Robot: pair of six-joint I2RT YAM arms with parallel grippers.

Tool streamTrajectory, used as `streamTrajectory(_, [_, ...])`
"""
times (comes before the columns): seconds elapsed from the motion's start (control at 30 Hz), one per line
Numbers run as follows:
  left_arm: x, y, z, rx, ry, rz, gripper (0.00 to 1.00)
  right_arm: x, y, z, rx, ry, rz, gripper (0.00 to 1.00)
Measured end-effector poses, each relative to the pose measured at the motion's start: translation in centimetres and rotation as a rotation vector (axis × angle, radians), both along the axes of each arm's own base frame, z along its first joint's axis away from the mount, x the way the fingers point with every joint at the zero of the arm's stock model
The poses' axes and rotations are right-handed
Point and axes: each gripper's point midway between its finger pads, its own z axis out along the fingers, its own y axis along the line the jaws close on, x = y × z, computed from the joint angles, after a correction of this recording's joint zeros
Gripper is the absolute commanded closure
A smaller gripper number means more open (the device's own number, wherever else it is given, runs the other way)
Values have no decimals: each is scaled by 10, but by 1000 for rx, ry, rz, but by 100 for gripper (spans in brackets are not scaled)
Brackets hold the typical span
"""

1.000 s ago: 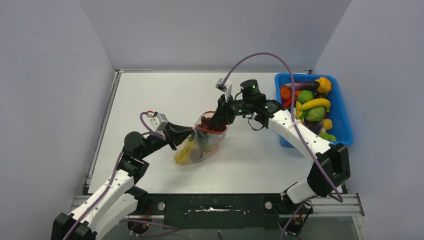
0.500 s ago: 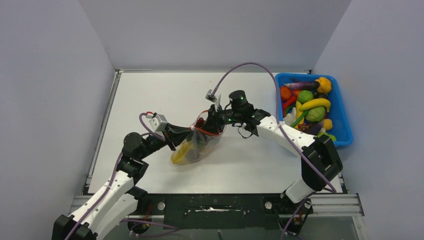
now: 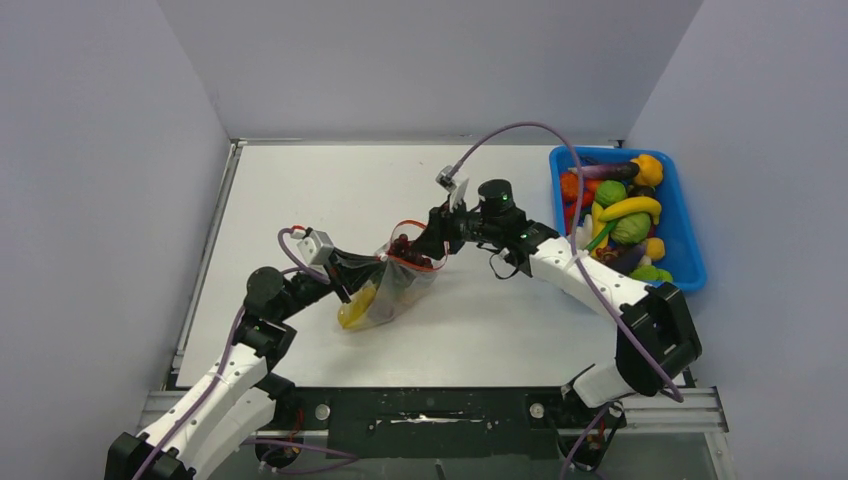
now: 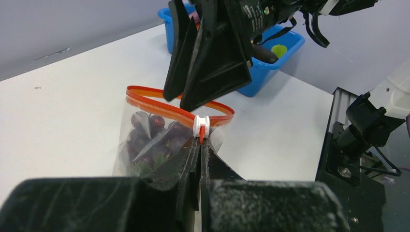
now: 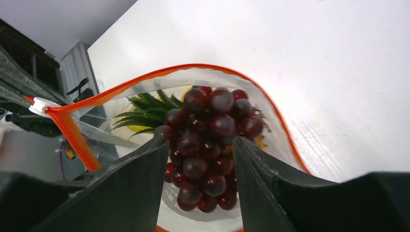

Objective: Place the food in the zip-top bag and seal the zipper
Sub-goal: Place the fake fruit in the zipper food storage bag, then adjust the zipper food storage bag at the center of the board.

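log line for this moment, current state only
stage: loading | left end effector: shut on zip-top bag below slider | right end effector: open over mouth | grapes: inside bag | zipper: open

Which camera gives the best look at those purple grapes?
The right wrist view: the grapes fill the open bag mouth, between the fingers. Left wrist shows them through the plastic; the top view, just a dark speck.

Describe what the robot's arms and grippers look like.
The left arm and right arm have white shells with black joints. A purple cable runs along each. Green lights glow near the right wrist. The left gripper and right gripper have matte black, wedge-shaped fingers.
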Motion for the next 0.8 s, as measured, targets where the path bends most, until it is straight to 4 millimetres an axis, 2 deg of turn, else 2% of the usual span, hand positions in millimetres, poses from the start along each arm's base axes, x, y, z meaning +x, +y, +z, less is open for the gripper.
streamTrajectory(0.23, [1,1,1,2,-7,6,100,26,-37,33,38,-50,-142,48])
streamTrajectory(0.33, [1,1,1,2,-8,6,100,38,-54,36,35,-57,-195,53])
streamTrajectory(0.47, [1,2,1,2,-8,6,100,57,-81,28,-6,-76,-251,59])
streamTrajectory(0.57, [2,2,1,2,-8,9,100,68,-92,18,-27,-77,-240,58])
streamTrajectory(0.67, [2,2,0,2,-8,10,100,73,-93,2,-40,-62,-193,56])
streamTrajectory(0.8, [1,2,0,2,-9,7,100,70,-83,-18,-38,-21,-111,55])
